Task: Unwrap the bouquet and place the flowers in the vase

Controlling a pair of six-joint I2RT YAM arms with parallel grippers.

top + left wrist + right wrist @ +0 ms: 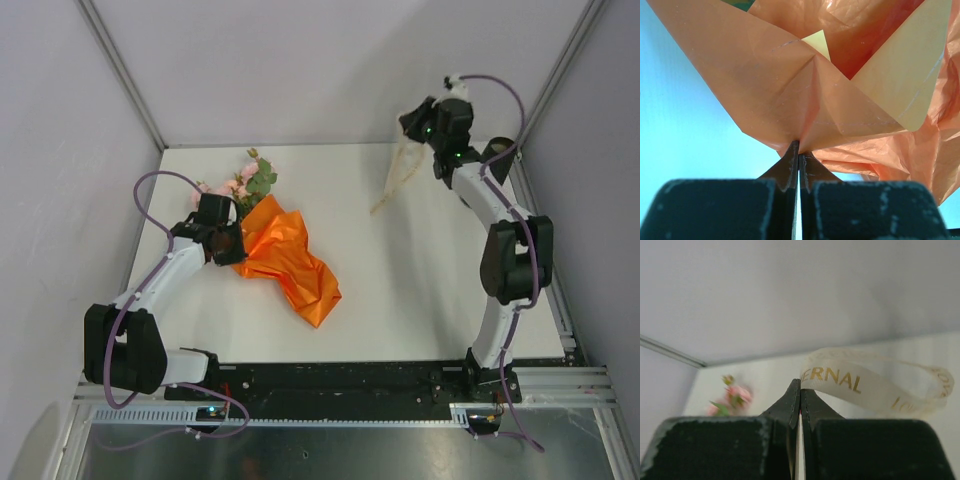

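Ribbon (860, 382) off, pinched by the right gripper (800, 386); left gripper (798, 147) clamps the paper (785, 90), flowers (245, 182) beyond its fingertips unvased.

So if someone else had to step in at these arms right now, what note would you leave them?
Left gripper: shut, pinching an edge of the orange paper, which lies crumpled on the table.
Right gripper: shut on the cream ribbon, held up at the far right, its tail hanging down.
Flowers: poking out of the paper's far end, next to the left gripper.
Vase: in the far right corner, partly hidden by the right arm.
Done: ribbon off.
Left: get the paper off the flowers, put them in the vase.
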